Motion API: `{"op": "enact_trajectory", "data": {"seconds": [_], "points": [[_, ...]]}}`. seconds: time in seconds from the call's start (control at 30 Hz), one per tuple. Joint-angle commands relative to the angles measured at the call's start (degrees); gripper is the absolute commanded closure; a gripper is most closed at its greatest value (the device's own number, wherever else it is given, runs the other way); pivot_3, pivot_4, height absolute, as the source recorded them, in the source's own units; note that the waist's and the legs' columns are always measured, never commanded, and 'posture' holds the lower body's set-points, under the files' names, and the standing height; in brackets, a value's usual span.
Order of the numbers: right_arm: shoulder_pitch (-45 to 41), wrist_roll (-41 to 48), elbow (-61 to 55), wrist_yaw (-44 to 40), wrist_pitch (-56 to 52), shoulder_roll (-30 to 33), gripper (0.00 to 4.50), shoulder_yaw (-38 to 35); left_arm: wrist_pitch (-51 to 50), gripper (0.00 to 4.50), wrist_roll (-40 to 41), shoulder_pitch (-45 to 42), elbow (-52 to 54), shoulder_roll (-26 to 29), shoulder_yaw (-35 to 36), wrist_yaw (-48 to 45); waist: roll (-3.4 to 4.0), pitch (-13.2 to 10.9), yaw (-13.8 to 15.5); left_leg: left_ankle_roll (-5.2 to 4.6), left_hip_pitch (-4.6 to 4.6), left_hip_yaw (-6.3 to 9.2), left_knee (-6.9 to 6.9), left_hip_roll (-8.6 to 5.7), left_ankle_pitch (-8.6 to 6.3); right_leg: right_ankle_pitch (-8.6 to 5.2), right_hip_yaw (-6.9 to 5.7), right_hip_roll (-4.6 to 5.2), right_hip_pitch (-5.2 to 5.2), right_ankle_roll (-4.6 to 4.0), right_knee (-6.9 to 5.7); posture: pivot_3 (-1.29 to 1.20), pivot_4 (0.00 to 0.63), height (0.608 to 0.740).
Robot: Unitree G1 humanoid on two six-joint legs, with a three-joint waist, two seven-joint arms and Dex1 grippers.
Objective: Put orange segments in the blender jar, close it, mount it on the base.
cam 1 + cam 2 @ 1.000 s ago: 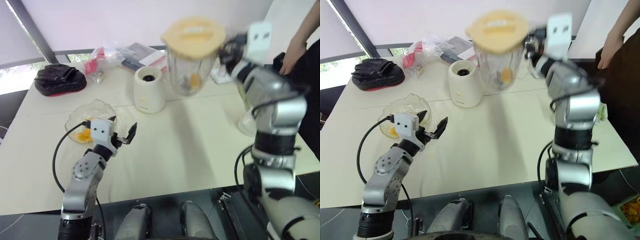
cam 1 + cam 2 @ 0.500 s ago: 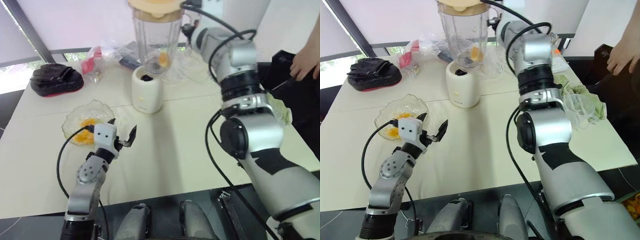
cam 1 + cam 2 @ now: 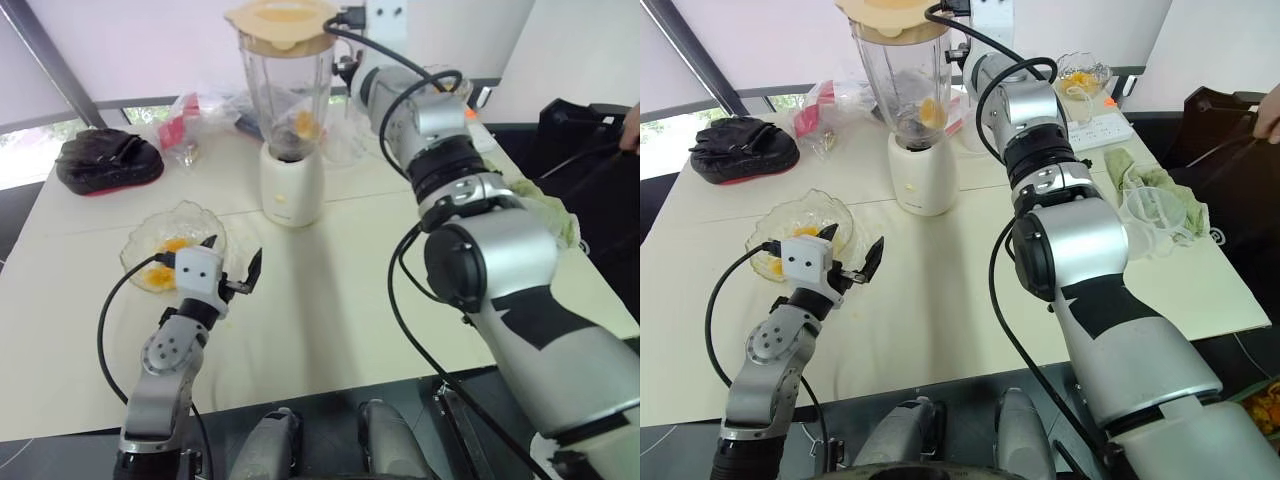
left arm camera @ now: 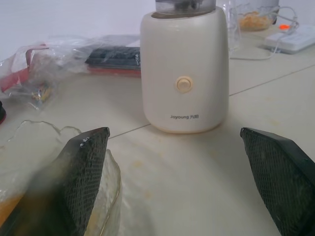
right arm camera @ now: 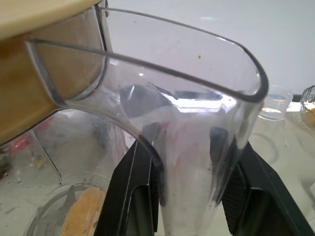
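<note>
Jar (image 3: 285,95): clear hard plastic, tall, tapers toward the bottom, w/ pour lip and a curved clear handle (image 5: 187,123). Lid (image 3: 282,22): matte beige, flat, roughly round, on top of the jar, closed. Base (image 3: 291,185): smooth cream plastic cylinder w/ rounded edges, one round button on the front and small print under it. Table (image 3: 340,290): pale, flat, faint seam lines.

Jar stands upright on top of the base, far side of the table, centre-left. One orange segment (image 3: 305,124) sits low inside it, seen thru the wall. Can't tell if the jar is locked in.

R gripper (image 5: 186,167): black fingers w/ a fine grid texture, one each side of the handle, clamped on it, so the handle sits right between the jaws, jar body just beyond.

L gripper (image 3: 230,262): jaws spread wide, nothing in them, low over the near-left table. Base is well ahead of it, in line w/ the gap. Just beside its left finger is a wavy-rimmed glass bowl (image 3: 190,207) w/ more segments (image 3: 160,275), glossy orange.
</note>
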State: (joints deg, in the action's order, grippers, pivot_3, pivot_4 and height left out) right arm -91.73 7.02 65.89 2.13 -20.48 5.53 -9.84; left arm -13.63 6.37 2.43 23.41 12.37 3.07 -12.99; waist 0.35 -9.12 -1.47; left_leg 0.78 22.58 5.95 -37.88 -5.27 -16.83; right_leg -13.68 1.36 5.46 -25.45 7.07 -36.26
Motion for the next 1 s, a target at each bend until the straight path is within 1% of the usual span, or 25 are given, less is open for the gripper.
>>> {"op": "enact_trajectory", "data": {"seconds": [0.03,0.3,0.43,0.8,1.0], "points": [[-3.17,0.61,-0.73,0.24,1.46,-1.12,3.47,-0.74,-0.03,0.06,-0.41,0.49,2.96,0.56,0.18,0.27,0.0,0.0,-0.06,0.0,0.0,0.0,0.0,0.0,0.0,0.0,0.0,0.0,0.0,0.0,0.0,0.0,0.15,0.74],[-2.3,0.23,0.02,-0.25,0.87,-1.84,3.47,-0.24,-0.4,0.06,-0.77,0.68,3.3,0.61,-0.04,0.2,0.01,-0.01,-1.04,0.0,0.02,0.02,0.01,-0.01,0.0,0.0,0.0,0.01,0.0,0.0,0.0,0.0,0.15,0.74],[-1.5,-0.33,0.62,-0.29,0.23,-2.15,3.47,0.35,-0.33,0.06,-1.07,0.59,3.11,0.44,-0.47,0.23,0.01,-0.01,-1.06,0.0,0.02,0.02,0.03,-0.01,0.0,0.0,0.0,0.01,-0.01,0.0,0.0,0.0,0.15,0.74],[3.96,-2.26,0.73,-0.77,-0.53,-3.36,3.47,2.47,0.23,0.06,-1.27,0.4,2.24,0.55,-1.25,-0.21,-0.02,0.06,-1.08,0.0,-0.09,0.02,0.0,-0.01,0.0,0.0,0.01,0.0,0.06,0.0,-0.06,0.0,0.15,0.74],[4.8,-2.6,0.38,-0.96,-1.62,-3.07,3.47,2.68,0.41,0.06,-1.42,-0.2,1.54,0.63,-1.85,-0.33,-0.01,0.09,-1.07,0.0,-0.14,0.02,-0.05,-0.01,0.0,0.0,0.01,0.0,0.12,0.0,-0.1,0.0,0.15,0.74]]}}
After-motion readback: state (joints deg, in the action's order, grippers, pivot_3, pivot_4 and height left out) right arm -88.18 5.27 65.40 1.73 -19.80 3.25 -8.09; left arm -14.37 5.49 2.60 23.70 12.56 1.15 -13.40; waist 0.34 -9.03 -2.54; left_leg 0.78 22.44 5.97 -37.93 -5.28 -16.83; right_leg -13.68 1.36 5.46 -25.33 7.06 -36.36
